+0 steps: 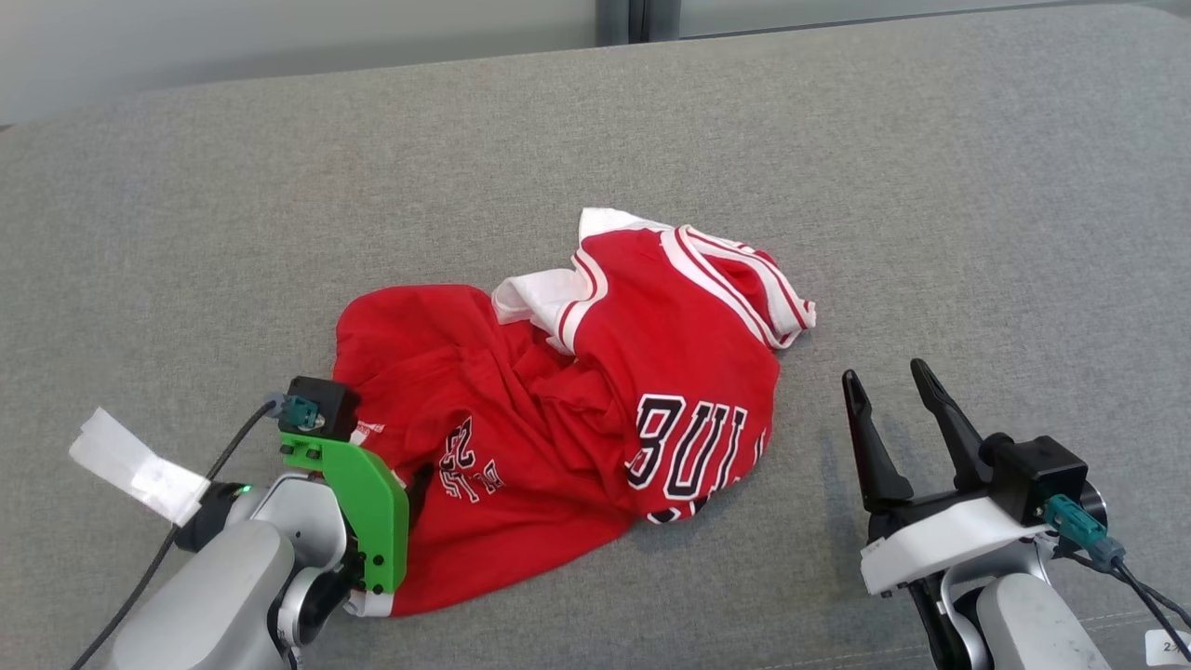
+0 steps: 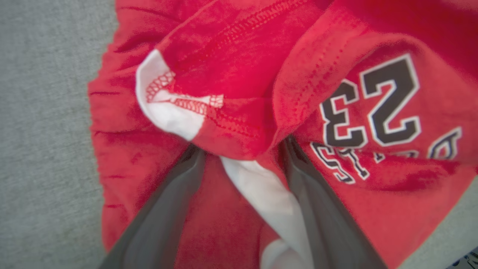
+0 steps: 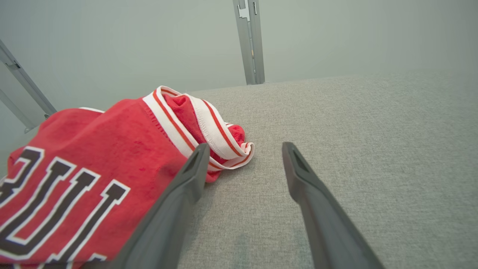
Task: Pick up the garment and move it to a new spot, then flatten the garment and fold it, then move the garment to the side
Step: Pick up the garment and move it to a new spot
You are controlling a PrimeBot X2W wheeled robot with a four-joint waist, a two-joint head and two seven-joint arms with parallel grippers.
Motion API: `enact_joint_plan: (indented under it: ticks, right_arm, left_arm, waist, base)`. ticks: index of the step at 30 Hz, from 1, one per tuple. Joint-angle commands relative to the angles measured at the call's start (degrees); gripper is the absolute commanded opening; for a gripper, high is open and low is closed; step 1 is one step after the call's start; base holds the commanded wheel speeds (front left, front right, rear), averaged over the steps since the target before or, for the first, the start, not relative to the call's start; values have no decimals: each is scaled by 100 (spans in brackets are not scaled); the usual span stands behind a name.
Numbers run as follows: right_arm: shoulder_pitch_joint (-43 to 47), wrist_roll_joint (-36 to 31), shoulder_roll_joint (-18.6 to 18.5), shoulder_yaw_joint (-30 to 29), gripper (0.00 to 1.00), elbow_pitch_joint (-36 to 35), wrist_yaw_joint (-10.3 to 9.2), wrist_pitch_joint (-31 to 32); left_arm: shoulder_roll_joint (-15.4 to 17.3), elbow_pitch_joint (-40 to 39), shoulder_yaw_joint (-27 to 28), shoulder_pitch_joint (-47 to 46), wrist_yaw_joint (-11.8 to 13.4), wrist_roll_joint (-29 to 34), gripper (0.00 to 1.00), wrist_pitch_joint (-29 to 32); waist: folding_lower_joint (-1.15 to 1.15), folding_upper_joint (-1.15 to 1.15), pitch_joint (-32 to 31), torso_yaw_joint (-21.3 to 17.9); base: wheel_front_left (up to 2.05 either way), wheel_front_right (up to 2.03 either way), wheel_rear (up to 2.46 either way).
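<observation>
Left pincer low and wide (tips beneath the red garment)

L gripper tips out of sight under garment fold

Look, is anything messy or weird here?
Yes. The red jersey lies crumpled in a heap on the grey surface, not flat: its lettering is folded over and partly hidden, and the striped white trim is bunched up.

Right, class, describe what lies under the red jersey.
Grey surface shows around the jersey; the left gripper has its tips beneath a fold. Anything else underneath is hidden.
</observation>
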Motion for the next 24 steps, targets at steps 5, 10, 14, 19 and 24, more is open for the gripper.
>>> enact_joint_plan:
  ticks: [5,10,14,19,24]
  right_arm:
    - [40,37,11,-73,100,17,-2,-19]
    - [163,26,1,-176,100,-11,-2,-19]
    - [91,18,17,-137,100,-9,-2,-19]
    - [-57,40,39,-47,100,29,-2,-19]
    - [-164,67,62,3,100,30,-2,-19]
  left_arm:
    - [-15,279,-206,-213,-268,226,0,-65]
    - [593,-411,175,-553,-197,254,0,-131]
    - [1484,-868,730,-778,117,168,0,74]
    - [2417,-823,1403,-1012,337,-65,0,320]
    - [2992,-503,1856,-1185,369,-314,0,412]
  waist:
    - [0,0,-35,-23]
    - [0,0,-56,146]
    - [0,0,-19,256]
    - [0,0,70,270]
    - [0,0,168,177]
  base:
    - [0,0,0]
    - [0,0,0]
    - [0,0,0]
    - [0,0,0]
    - [0,0,0]
